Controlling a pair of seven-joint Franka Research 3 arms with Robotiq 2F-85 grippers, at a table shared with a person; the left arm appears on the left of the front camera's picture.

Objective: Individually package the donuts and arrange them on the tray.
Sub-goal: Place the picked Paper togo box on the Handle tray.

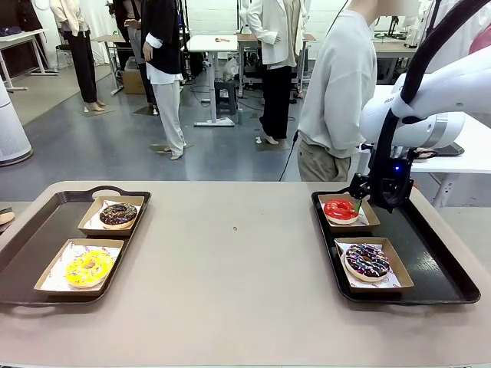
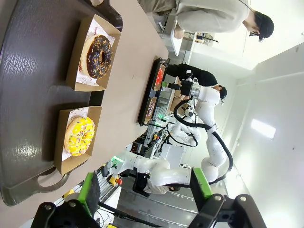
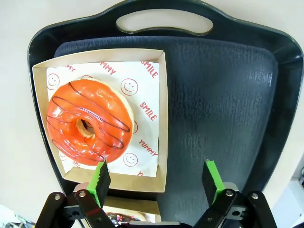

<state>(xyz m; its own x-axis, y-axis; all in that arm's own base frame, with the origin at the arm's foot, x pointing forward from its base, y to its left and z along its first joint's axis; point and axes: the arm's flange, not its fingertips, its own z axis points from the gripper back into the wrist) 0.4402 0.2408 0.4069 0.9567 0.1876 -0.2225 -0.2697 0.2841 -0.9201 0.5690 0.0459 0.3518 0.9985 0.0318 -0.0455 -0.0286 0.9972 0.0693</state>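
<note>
A glossy red donut (image 3: 88,122) lies in a paper-lined cardboard box (image 3: 162,118) at the far end of the right black tray (image 1: 433,264). Just above that box's edge, my right gripper (image 3: 156,178) hangs open with nothing between its fingers; it also shows from the front (image 1: 360,201). Nearer on this tray, a purple sprinkled donut (image 1: 367,261) sits in its own box. On the left tray (image 1: 34,238), a chocolate donut (image 1: 118,215) and a yellow donut (image 1: 88,268) each rest in a box. Off to the side of the left tray, my left gripper (image 2: 145,183) is open and holds nothing.
A person in a grey top (image 1: 337,84) stands at the table's far side, near the right tray. Bare tabletop (image 1: 234,253) lies between the two trays. In the right wrist view, the tray's handle (image 3: 164,21) points away from me.
</note>
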